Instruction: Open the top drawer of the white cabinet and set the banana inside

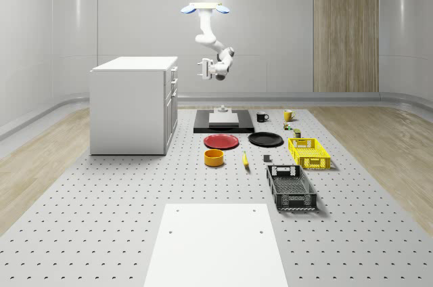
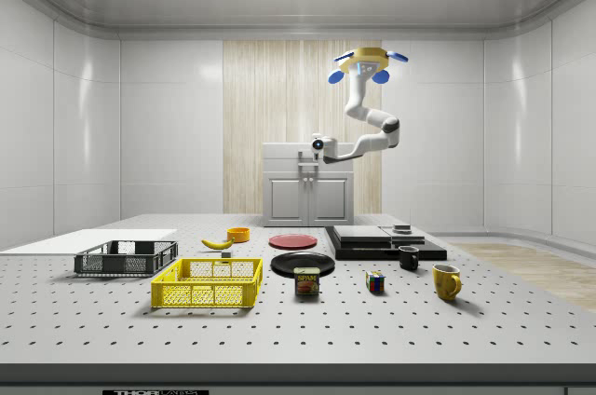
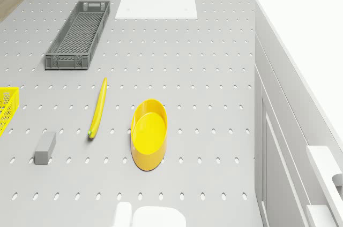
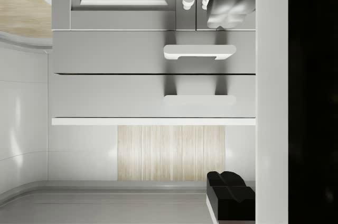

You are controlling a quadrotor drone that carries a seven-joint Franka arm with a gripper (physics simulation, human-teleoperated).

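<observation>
The white cabinet [image 1: 134, 105] stands on the whole-scene view's left, its drawers facing right. Its top drawer [image 4: 153, 97] sits flush and closed, with the handle [image 4: 199, 100] just under the cabinet top. The drone [image 1: 205, 8] hovers high in front of the cabinet, near the black platform [image 1: 223, 123]. My gripper [image 1: 200, 70] hangs level with the top drawer, a short gap away from it and open. Two dark fingertips show in the wrist view. The banana [image 1: 245, 159] lies on the table beside the yellow bowl [image 1: 214, 158]; banana [image 3: 98, 108], banana [image 2: 217, 243].
A red plate [image 1: 221, 141] and a black plate [image 1: 265, 139] lie behind the banana. A yellow crate [image 1: 309, 152] and a grey crate [image 1: 291, 187] stand to the whole-scene view's right. Two mugs [image 1: 262, 116] and small items sit further back. A white board [image 1: 213, 243] lies at the front.
</observation>
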